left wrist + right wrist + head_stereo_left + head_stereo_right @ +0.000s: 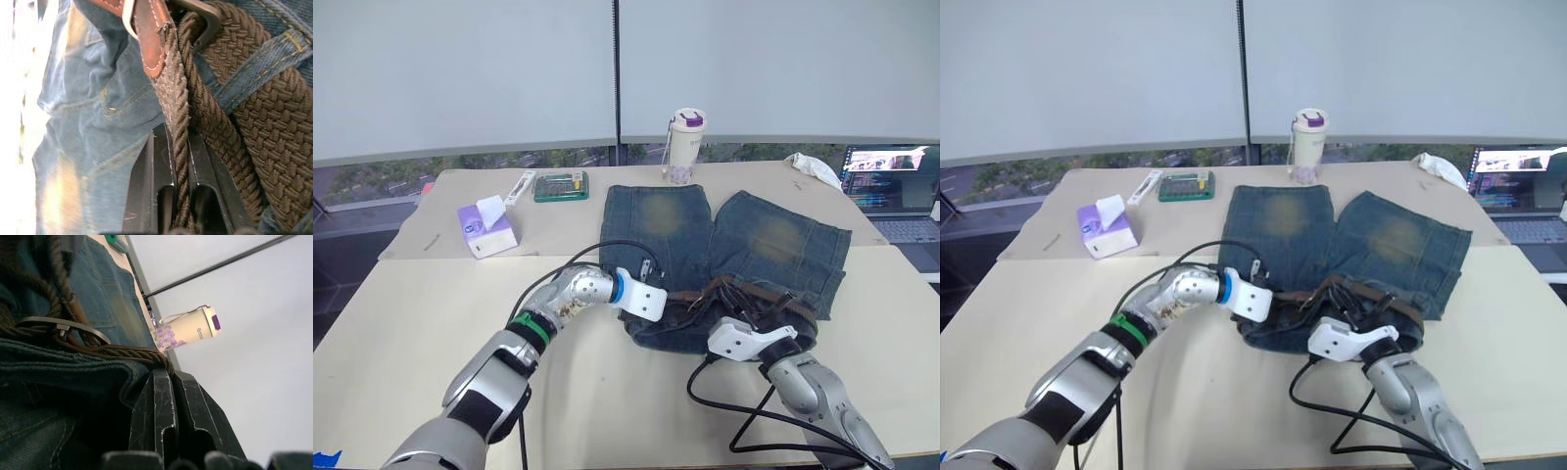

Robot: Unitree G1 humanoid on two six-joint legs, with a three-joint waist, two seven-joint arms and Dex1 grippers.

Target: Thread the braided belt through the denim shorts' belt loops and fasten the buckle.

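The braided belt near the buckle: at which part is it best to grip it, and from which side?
Probably the braided belt just below its leather tab, edge-on: there the strap stands on its edge and is narrow enough to sit between the left gripper's fingers. The buckle is rigid and crowded.

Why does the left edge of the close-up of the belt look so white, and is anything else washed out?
Left wrist view: bright light bleaches the denim shorts along that edge; the braided belt stays crisp. Right wrist view: pale, featureless background behind the cup.

tables (pixel 431 323) — beige, pushed together | blinds (pixel 460 69) — white | window strip (pixel 460 166)
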